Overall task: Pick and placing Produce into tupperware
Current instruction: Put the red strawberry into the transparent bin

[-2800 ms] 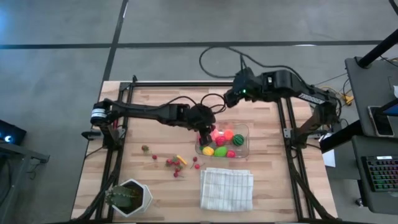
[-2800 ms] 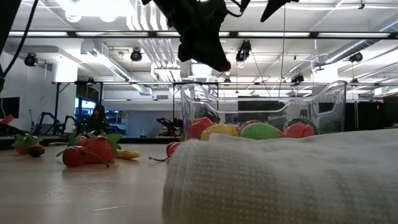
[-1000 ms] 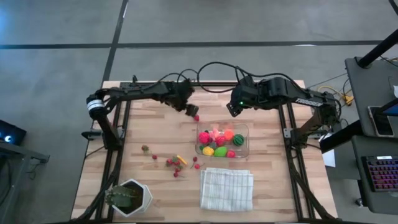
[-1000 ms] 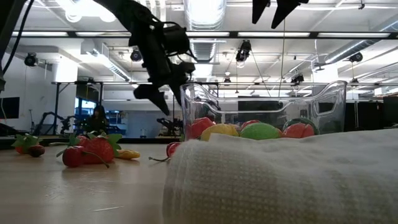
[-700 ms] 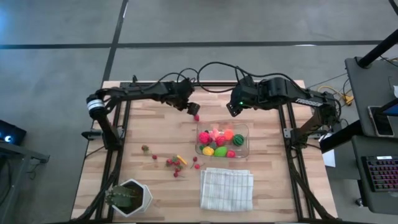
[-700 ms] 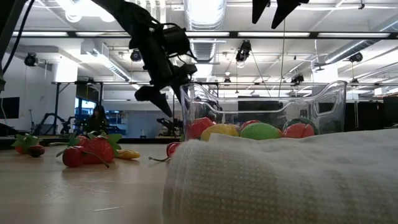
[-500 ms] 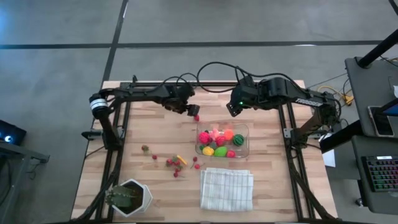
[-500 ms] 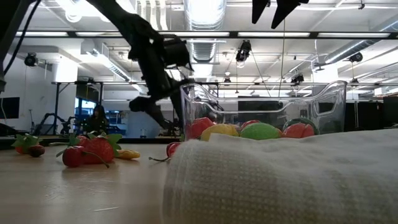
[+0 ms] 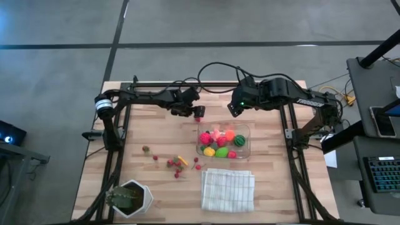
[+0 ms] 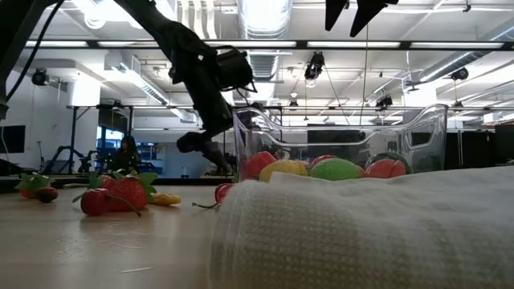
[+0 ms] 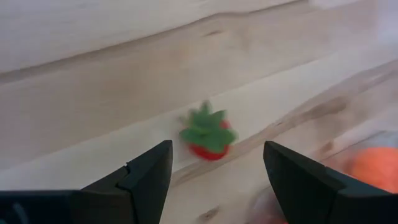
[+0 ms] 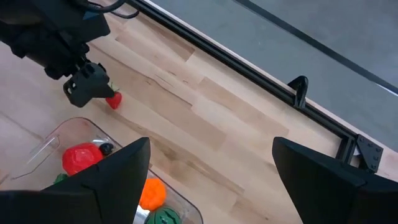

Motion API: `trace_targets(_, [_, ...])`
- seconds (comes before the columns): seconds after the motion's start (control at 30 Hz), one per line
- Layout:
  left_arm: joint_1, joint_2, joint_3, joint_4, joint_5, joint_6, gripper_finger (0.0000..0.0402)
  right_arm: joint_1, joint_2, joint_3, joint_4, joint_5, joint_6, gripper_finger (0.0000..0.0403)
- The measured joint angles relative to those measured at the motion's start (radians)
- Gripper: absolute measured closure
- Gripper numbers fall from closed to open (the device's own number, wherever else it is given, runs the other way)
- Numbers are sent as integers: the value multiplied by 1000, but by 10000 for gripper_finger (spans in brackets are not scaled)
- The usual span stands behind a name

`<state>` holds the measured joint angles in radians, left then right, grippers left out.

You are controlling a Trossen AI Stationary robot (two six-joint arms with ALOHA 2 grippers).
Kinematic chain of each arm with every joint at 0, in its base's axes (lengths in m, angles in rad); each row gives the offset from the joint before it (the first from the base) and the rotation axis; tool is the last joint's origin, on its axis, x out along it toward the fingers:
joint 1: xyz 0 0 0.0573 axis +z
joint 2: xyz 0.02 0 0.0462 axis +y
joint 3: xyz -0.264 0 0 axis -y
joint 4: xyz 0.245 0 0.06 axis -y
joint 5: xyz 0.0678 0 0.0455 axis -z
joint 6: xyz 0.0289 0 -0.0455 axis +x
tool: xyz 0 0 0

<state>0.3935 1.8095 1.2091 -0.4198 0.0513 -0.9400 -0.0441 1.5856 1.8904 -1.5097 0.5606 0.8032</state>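
Left gripper (image 9: 197, 112) open, hovering at small red strawberry with green leaves (image 11: 207, 134), above clear rectangular plastic tupperware's (image 9: 244, 128) top-left rim; bare wood around. Right gripper (image 9: 232, 109) open, empty, upper centre.

High view: overhead, facing straight down, far; takes in the whole wooden surface (image 9: 156, 134).
Low view: at surface height, level, very near the folded white cloth (image 10: 369, 229) and the clear tupperware (image 10: 341, 132) behind it.
Left wrist view: close, angled down on a red strawberry (image 11: 208, 134).
Right wrist view: higher, oblique; strawberry (image 12: 114, 100) at 9 o'clock, tupperware (image 12: 78, 127) at 7 o'clock.
Shared by both wrist views: strawberry, tupperware.
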Motion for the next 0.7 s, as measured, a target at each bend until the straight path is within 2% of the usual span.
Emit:
trace_targets(0.4, [-32, 74, -2, 37, -2, -26, 164, 0, 0, -2, -3, -2, -3, 74])
trace_targets(0.7, [-33, 85, -3, 46, -66, -23, 164, 0, 0, -4, -4, -3, -3, 74])
